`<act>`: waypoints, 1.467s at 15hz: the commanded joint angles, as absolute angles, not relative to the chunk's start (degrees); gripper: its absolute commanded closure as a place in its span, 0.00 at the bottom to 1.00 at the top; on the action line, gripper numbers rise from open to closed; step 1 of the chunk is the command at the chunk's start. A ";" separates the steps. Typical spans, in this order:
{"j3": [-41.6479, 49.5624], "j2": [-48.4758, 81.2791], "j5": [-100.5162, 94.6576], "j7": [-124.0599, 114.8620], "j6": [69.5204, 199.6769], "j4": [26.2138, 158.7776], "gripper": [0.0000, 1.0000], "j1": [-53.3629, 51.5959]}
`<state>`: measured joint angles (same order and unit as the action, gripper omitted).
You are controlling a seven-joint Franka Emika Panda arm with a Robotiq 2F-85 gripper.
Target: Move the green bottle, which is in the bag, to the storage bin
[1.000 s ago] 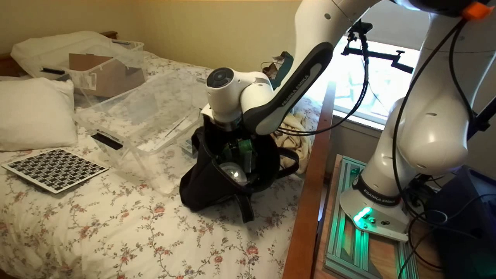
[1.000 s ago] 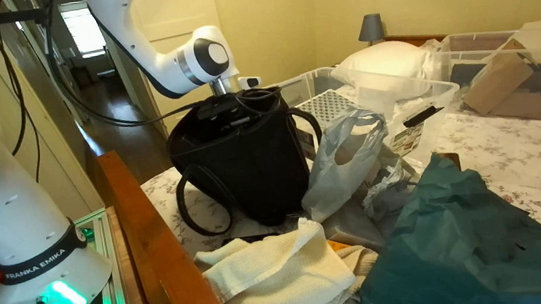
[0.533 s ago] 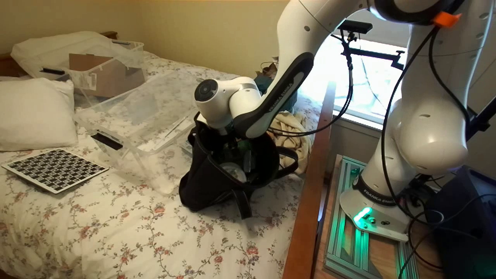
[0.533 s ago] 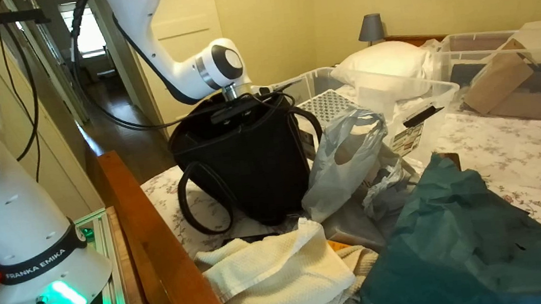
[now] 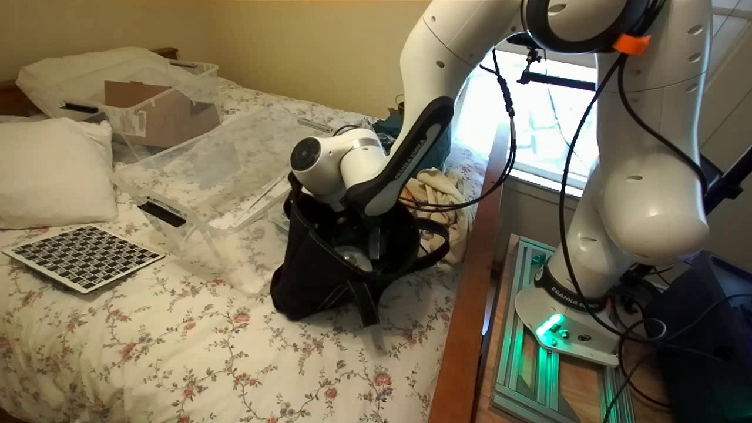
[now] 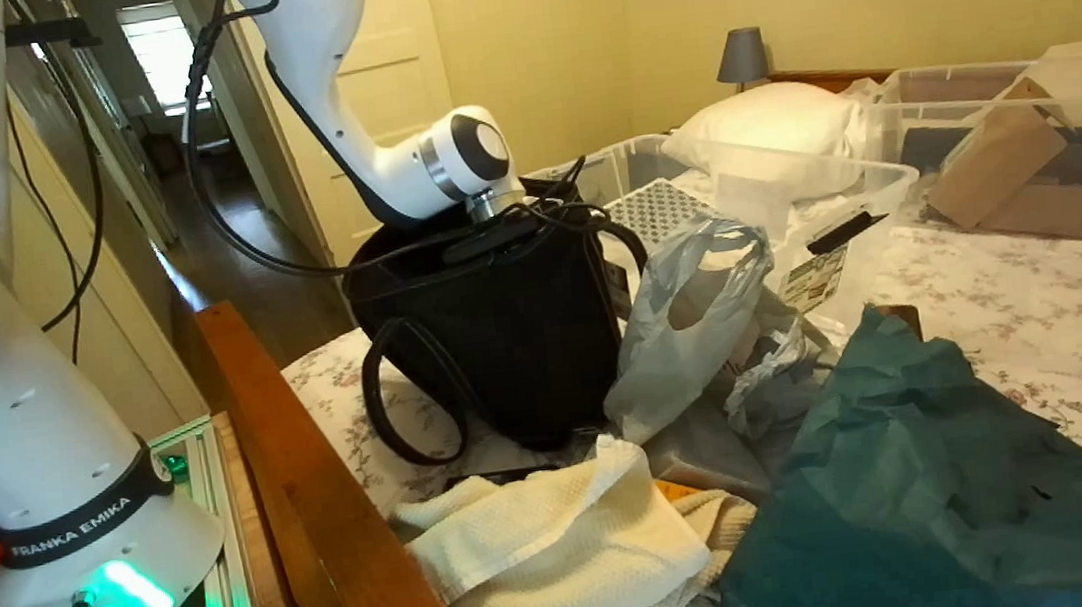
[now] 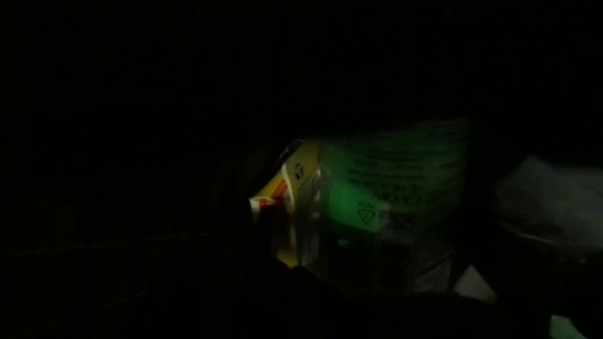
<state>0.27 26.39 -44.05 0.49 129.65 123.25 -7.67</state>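
One green bottle (image 7: 395, 188) is inside the one black bag (image 5: 317, 276); the dark wrist view has it right of centre, printed side showing. Just left of it is one yellow packet (image 7: 306, 155), and a pale item (image 7: 556, 202), too dim to name, lies near the right edge. The single gripper (image 5: 346, 226) is down in the bag's mouth, at the centre of an exterior view; whether it stands wide, narrow or holds the bottle, I cannot tell. One round silvery item (image 5: 354, 257) shows lower in that mouth.

In the same view's left half stands the storage bin (image 5: 200, 223), the nearer of two clear tubs; the farther tub (image 5: 126, 120), upper left, has brown cardboard (image 5: 155, 111) in it. Two white pillows (image 5: 56, 170) and one checkered board (image 5: 82, 258) lie at the left. Across the lower half of an exterior view are one cream towel (image 6: 566, 542), one teal bundle (image 6: 953, 491) and crumpled grey plastic (image 6: 673, 360).

The surface is a floral bedspread (image 5: 235, 358), with a wooden rail (image 5: 464, 341) alongside. One white arm (image 5: 432, 76) reaches in from the upper right. Beyond are yellowish walls (image 5: 305, 53), a bright window (image 5: 552, 123) and one grey lamp (image 6: 742, 56).
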 commanded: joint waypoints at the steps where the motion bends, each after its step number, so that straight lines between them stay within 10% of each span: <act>1: 0.27 30.49 -44.51 0.66 128.22 119.99 0.34 -7.20; 11: -0.76 22.49 -41.09 -0.22 129.49 126.32 0.79 -5.60; 22: -1.07 7.21 -32.27 -2.66 132.70 139.14 0.79 -4.42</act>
<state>-0.33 13.32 -36.76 -3.14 130.52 133.99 -6.14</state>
